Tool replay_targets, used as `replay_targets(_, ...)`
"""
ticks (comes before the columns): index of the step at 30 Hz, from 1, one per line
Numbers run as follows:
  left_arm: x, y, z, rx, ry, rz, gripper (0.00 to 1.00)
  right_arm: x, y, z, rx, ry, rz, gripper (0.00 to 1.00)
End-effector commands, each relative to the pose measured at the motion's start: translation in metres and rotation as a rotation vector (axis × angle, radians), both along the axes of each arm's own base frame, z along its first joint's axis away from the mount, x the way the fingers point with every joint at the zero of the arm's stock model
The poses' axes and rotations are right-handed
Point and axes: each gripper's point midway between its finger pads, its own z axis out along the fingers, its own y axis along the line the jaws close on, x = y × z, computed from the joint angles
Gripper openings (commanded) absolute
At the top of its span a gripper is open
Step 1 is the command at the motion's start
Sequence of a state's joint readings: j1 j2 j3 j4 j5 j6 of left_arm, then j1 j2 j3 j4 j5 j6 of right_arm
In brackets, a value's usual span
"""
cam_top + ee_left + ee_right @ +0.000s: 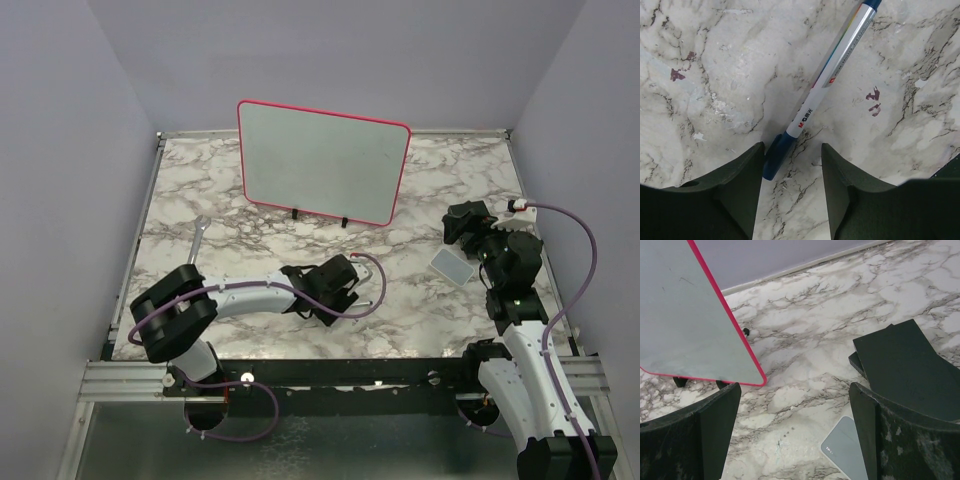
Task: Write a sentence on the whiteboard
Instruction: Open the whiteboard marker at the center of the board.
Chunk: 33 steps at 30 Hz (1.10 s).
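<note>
- Step in hand: pen pickup. Writing has not begun. The whiteboard (320,165) is blank in both views that show it, and no sentence is visible.
- Whiteboard location: upper centre of the top view, upright on two black feet (296,212) at the far part of the desk (250,250).
- Left end effector (792,147): low over the desk, part open, holding nothing. The pen (835,75) lies flat and runs from between the fingers to the upper right of the frame. Its blue end sits against or just beside the finger at lower left and clear of the other finger.
- Right end effector (795,390): wide open and empty, at the right of the desk, facing the whiteboard.
- Next move, as judged:
  - Close the left end effector until both fingers bear on the blue end.
  - The pen lies oblique to the fingers, so it may swing as they meet it.
  - Then lift the pen and turn it toward the whiteboard.
  - Which end carries the tip cannot be told.
- View differences:
  - Only the left wrist view shows the pen clearly. In the top view the end effector hides part of it.
  - Only the top view shows the whole whiteboard and both arms.
  - The right wrist view shows the whiteboard's lower corner, with a grey pad (847,450) at lower centre and a black block (905,365) at right.
</note>
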<state>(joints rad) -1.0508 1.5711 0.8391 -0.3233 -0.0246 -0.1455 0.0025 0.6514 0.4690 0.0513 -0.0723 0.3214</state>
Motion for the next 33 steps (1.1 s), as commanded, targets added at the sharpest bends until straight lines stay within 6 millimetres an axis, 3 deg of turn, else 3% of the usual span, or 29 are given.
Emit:
replay_targets(1,-0.025,-0.008,-0.006,-0.014,0.076,-0.022,0.50,0.000,-0.003,0.009,0.001,-0.019,-0.018,0.93)
replay_targets(5,-0.031,-0.009,-0.004,-0.023,0.073,-0.015,0.47,-0.001,-0.004,0.009,0.001,-0.019,-0.020,0.93)
replay_targets(16,-0.025,0.011,-0.017,0.059,0.047,0.079,0.42,-0.002,-0.005,0.010,0.000,-0.024,-0.026,0.93)
replay_targets(28,-0.042,0.013,-0.020,0.096,0.092,0.056,0.40,-0.003,-0.005,0.011,0.002,-0.025,-0.028,0.93)
replay_targets(33,-0.046,0.018,-0.022,0.113,0.101,0.070,0.45,-0.003,-0.005,0.011,0.002,-0.028,-0.028,0.93)
